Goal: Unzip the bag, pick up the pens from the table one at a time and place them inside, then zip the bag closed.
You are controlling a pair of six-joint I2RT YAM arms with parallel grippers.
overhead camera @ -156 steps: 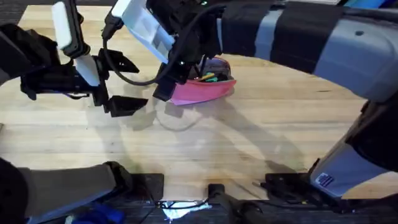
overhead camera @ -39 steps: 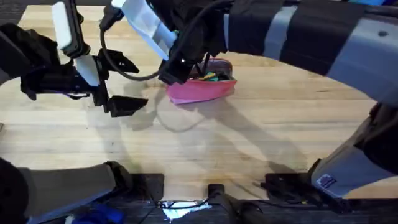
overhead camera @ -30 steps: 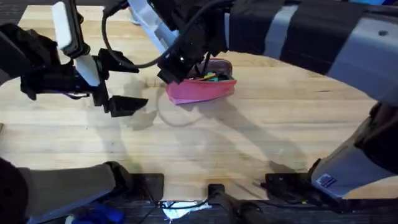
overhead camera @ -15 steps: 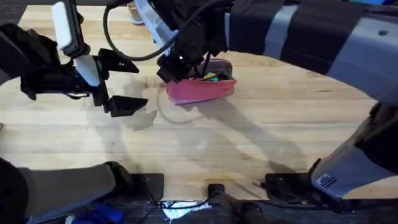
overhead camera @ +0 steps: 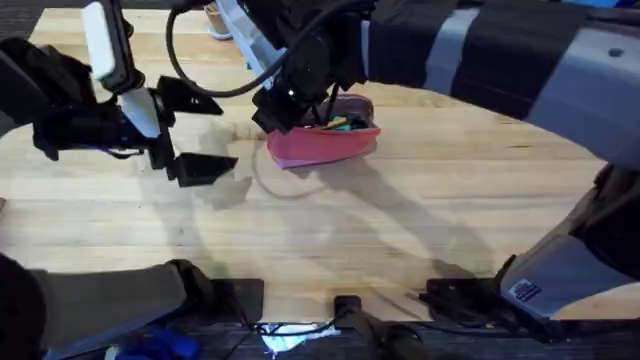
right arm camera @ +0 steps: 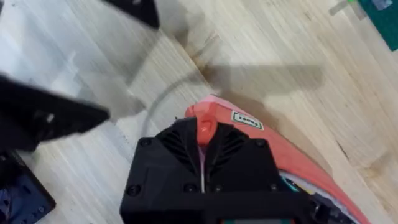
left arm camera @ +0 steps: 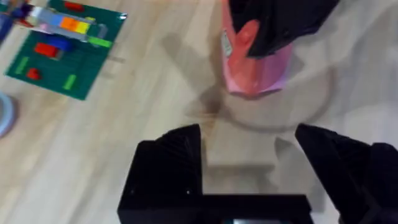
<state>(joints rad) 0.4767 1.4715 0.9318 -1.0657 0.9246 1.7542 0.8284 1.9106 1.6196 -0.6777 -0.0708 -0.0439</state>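
The pink bag [overhead camera: 325,147] lies on the table [overhead camera: 400,230] at the far middle, its top gaping, with coloured pens [overhead camera: 340,124] showing inside. My right gripper [overhead camera: 272,118] reaches across and is shut on the bag's left end. In the right wrist view its fingertips [right arm camera: 202,134] pinch a pink-red tab at the end of the bag [right arm camera: 292,158]. My left gripper [overhead camera: 200,135] hovers open to the left of the bag, apart from it. In the left wrist view its fingers [left arm camera: 249,162] stand wide, with the bag [left arm camera: 255,65] beyond them.
A green baseplate [left arm camera: 62,50] carrying small bricks lies off to the side in the left wrist view. A small object [overhead camera: 212,18] sits at the table's far edge. The right arm's upper links [overhead camera: 520,60] span the far right. The near half of the table is bare wood.
Over five seconds the right wrist has swung a little to the right while staying at the bag's left end. The last half second shows almost no motion. The left arm stays still.
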